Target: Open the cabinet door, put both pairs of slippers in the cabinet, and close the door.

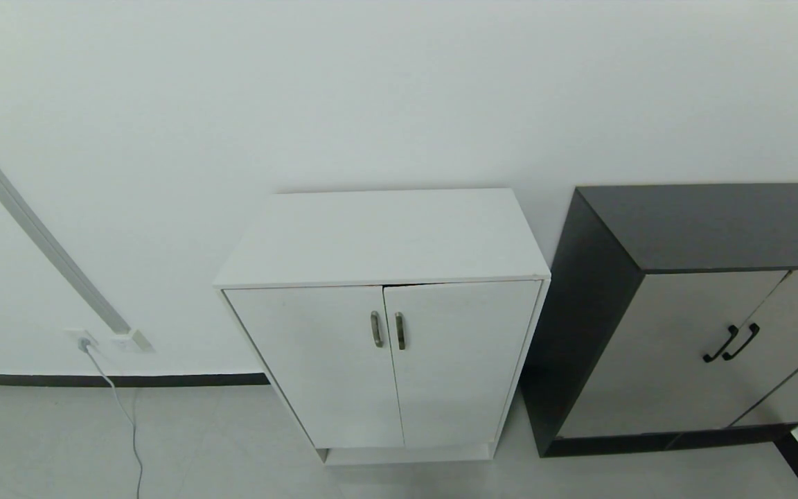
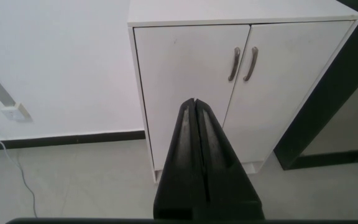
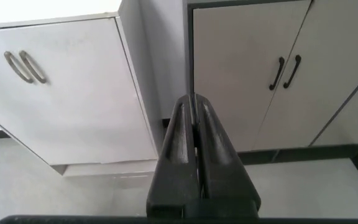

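A white two-door cabinet [image 1: 385,312] stands against the wall, both doors shut, with two metal handles [image 1: 387,330] side by side at the middle. My left gripper [image 2: 195,102] is shut with nothing in it and hangs well in front of the white cabinet [image 2: 241,81], level with its left door. My right gripper [image 3: 194,98] is also shut and empty, held in front of the gap between the white cabinet [image 3: 67,93] and a dark cabinet [image 3: 278,74].
A dark cabinet [image 1: 683,305] with grey doors and black handles stands right of the white one. A wall socket [image 1: 84,341] with a cable [image 1: 129,430] trailing over the grey floor is at the left. A cable duct [image 1: 32,229] runs diagonally up the wall.
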{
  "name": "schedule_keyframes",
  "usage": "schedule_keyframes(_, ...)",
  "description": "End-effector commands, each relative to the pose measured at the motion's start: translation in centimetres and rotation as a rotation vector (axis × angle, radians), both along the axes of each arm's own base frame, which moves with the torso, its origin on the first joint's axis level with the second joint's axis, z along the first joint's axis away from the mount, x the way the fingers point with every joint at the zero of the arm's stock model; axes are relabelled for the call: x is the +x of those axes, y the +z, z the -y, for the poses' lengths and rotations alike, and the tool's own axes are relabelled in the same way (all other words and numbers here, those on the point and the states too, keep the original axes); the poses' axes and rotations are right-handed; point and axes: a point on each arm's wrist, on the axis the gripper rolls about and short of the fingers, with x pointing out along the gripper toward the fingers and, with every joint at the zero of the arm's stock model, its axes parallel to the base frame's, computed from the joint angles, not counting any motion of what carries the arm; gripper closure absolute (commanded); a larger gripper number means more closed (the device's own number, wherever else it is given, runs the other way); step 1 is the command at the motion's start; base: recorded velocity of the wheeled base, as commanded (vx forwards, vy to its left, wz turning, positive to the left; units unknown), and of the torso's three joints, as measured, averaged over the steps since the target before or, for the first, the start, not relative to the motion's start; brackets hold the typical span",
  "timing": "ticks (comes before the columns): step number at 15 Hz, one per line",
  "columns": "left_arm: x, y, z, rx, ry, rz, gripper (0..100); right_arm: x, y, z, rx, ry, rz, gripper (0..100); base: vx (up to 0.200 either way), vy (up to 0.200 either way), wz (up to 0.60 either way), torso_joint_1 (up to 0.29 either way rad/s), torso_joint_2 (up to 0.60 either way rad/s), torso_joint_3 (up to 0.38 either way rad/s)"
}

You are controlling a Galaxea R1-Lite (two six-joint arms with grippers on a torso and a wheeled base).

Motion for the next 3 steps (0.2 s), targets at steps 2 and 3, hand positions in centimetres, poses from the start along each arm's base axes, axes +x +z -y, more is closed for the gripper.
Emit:
schedule_keyframes(2, 0.01, 0.01, 0.00, 0.000, 0.000, -0.001, 100, 0.02, 0.00, -0.01, -0.004, 0.002, -0.002, 100, 0.000, 0.000, 0.00, 0.000, 0.00, 0.000)
schedule_keyframes(3, 0.01, 0.01, 0.00, 0.000, 0.000, -0.001, 100, 0.02, 0.00, -0.01, -0.005, 0.004, -0.002, 100, 0.000, 0.000, 0.00, 0.000, 0.00, 0.000)
